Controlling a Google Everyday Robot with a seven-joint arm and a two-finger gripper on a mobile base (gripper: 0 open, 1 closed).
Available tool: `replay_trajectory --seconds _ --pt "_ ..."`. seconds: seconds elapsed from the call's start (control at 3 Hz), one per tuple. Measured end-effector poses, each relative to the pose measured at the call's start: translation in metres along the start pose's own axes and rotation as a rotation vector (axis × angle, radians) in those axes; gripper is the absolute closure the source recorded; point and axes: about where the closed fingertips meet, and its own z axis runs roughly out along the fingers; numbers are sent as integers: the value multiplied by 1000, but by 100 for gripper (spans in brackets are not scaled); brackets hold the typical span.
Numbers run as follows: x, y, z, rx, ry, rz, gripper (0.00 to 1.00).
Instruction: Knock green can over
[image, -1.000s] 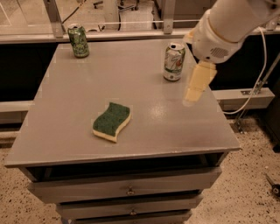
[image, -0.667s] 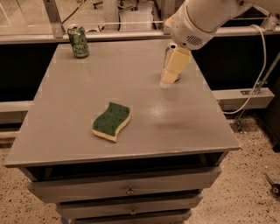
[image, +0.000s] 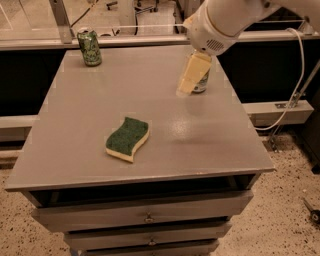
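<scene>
The green can (image: 90, 47) stands upright at the table's back left corner; it is green all over with a pale mottled pattern and a silver top. My gripper (image: 184, 90) hangs from the white arm (image: 225, 20) over the back right part of the table, far to the right of the green can. Its pale yellow fingers (image: 192, 72) are wide apart and hold nothing. They hide most of a mostly white can (image: 203, 84) that stands just behind them.
A green and yellow sponge (image: 128, 139) lies flat near the middle front of the grey table (image: 75, 150). Drawers sit below the tabletop. A white cable (image: 295, 95) hangs at the right. A rail runs behind the table.
The arm and gripper have swung left from the table's right side and now sit in front of the white can. The green can and the sponge have not moved.
</scene>
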Motion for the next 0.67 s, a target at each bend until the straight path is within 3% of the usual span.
replay_trajectory --seconds 0.33,0.67 --pt "-27 -27 30 37 -71 0 0" --pt "-50 -71 65 88 -179 98 0"
